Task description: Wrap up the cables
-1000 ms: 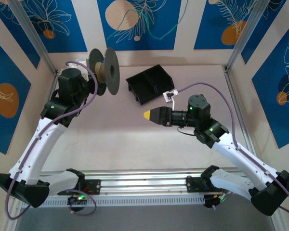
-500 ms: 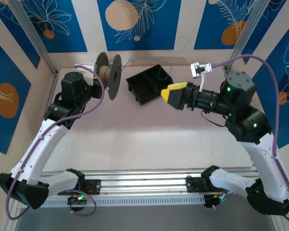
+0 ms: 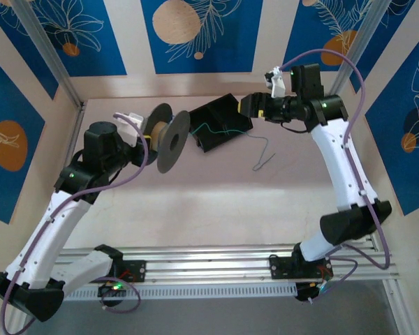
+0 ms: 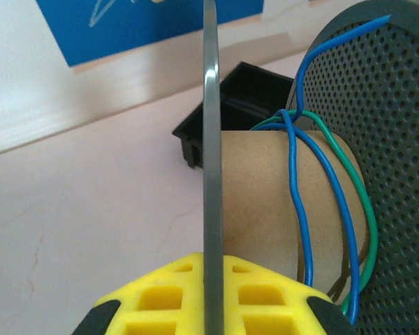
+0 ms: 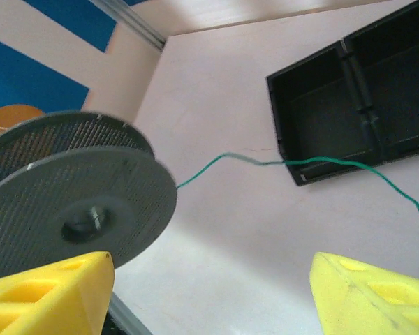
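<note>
Clamping the spool flange (image 4: 210, 105), left gripper (image 4: 208, 286) is fully closed; blue and green cables (image 4: 321, 202) wrap the core just beyond its fingers (image 4: 160, 300). Right gripper (image 5: 209, 293) gapes wide, empty, green strand (image 5: 258, 162) trailing ahead.

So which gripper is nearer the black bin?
Right. The right gripper hangs open at the far right corner of the bin; the left gripper, shut on the spool, sits to its left, spool between them.

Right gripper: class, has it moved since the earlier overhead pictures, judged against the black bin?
Yes. The right gripper has swung from the near side of the black bin up to its far right corner.
</note>
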`<state>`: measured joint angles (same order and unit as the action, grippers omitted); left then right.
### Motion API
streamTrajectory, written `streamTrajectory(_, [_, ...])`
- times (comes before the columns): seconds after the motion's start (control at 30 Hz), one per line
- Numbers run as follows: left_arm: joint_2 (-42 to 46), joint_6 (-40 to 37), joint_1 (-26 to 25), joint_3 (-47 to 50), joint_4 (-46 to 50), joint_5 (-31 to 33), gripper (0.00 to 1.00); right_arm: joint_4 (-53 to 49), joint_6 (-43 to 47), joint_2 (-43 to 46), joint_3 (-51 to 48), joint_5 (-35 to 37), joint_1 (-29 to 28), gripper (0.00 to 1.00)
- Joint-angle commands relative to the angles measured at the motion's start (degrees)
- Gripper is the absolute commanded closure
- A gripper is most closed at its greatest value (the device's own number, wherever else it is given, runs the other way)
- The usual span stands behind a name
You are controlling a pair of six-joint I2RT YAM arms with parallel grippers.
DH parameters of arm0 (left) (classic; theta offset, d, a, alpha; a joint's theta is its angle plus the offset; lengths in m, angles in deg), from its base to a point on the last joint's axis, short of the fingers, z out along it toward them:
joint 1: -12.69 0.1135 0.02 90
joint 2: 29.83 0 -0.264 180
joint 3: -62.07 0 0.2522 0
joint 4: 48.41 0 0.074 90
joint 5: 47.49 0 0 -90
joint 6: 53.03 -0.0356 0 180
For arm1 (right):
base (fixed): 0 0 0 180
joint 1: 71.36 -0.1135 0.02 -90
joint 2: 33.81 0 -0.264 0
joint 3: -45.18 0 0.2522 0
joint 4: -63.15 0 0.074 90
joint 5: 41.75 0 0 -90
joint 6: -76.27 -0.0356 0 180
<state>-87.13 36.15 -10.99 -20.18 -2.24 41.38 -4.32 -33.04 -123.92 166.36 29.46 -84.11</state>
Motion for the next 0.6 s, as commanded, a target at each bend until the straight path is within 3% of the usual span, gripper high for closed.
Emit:
streamTrajectory(0.0, [0.5, -1.8, -0.6, -0.5, -1.5, -4.6, 1.0, -7.8, 8.8, -4.8, 5.5, 0.3, 0.7, 0.26])
streamTrajectory(0.13, [0.7, -2.3, -0.5, 0.3, -1.8, -4.5, 1.0, -13.3, 17.4, -11.5, 8.6, 0.8, 0.6, 0.28])
streamTrajectory(0.27, [1.1, -3.0, -0.6, 0.5, -1.8, -4.8, 1.0, -13.4, 25.1, -14.9, 7.4, 6.9, 1.6, 0.32])
streamTrajectory(0.57, [1.5, -4.1, -0.6, 0.6, -1.5, -4.2, 1.0, -18.4, 27.1, -26.0, 12.3, 7.6, 4.6, 0.38])
